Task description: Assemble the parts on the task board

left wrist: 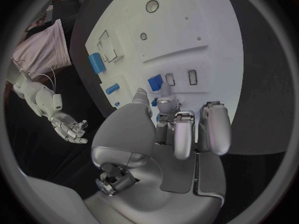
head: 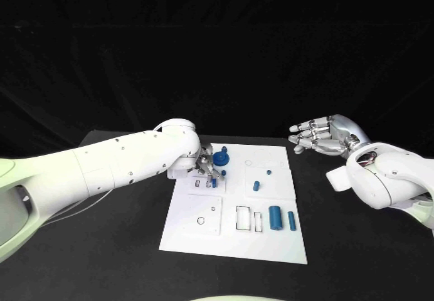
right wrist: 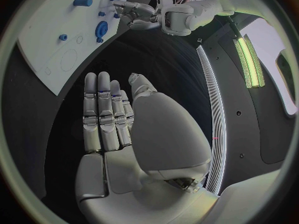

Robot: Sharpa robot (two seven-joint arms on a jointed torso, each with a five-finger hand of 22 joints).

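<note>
Over the task board (head: 271, 241), left hand (head: 210, 168) pinching a blue part (head: 214, 183); right hand (head: 322, 138) empty, fingers straight.

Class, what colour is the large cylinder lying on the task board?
Blue. The cylinder shows best in the head view.

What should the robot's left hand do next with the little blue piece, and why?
Probably ease the left hand down a bit. Its fingertips seem to pinch a small blue part just above the task board, right beside two little rectangular slots. The right hand hovers open, off the board.
</note>
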